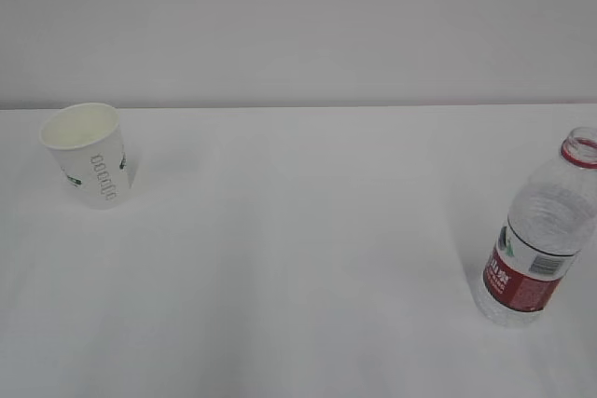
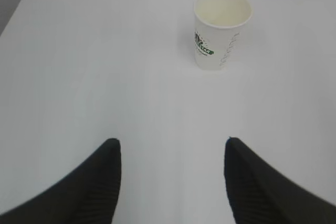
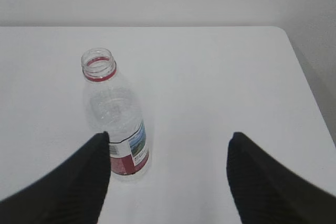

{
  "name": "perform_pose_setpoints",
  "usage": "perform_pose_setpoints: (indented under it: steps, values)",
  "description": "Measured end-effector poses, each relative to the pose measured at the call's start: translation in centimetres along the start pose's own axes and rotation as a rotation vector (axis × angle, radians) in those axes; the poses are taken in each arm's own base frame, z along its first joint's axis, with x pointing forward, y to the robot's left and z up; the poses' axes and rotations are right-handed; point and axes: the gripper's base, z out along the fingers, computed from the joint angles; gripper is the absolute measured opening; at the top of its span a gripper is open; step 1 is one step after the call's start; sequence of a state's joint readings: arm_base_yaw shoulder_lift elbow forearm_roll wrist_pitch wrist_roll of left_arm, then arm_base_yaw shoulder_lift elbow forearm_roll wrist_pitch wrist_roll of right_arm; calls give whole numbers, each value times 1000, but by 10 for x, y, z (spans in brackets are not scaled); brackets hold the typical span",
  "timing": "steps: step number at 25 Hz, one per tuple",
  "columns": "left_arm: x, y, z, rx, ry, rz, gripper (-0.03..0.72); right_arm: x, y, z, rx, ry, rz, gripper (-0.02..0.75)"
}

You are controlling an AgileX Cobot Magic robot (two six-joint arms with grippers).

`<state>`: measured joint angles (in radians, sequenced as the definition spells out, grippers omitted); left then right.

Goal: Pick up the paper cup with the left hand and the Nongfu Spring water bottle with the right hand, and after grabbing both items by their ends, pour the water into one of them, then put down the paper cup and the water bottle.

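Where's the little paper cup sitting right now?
The paper cup stands upright at the far left of the white table in the exterior view, well apart from the water bottle at the right edge, untouched.

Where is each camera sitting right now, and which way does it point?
Exterior view: raised, looking down at a slant across the white table; small white tapered paper cup at left, clear ribbed plastic water bottle at right; no robot parts show.
Left wrist view: behind the open left gripper, facing the cup; both black fingers show.
Right wrist view: behind the open right gripper, facing the uncapped bottle; both fingers show.
Shared: exterior and left wrist see the cup; exterior and right wrist see the bottle.
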<state>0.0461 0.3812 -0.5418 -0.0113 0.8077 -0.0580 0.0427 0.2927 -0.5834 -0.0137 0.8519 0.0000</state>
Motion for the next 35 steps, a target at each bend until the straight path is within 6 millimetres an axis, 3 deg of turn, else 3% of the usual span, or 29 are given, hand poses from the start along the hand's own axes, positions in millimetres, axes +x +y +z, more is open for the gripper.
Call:
perform_pose_setpoints:
  steps: [21,35]
  values:
    - [-29,-1,37,0,-96,10,453,-40,2,39,-19,-49,21,528]
    - [-50,-8,82,30,-164,64,452,-52,2,53,-18,-111,22,528]
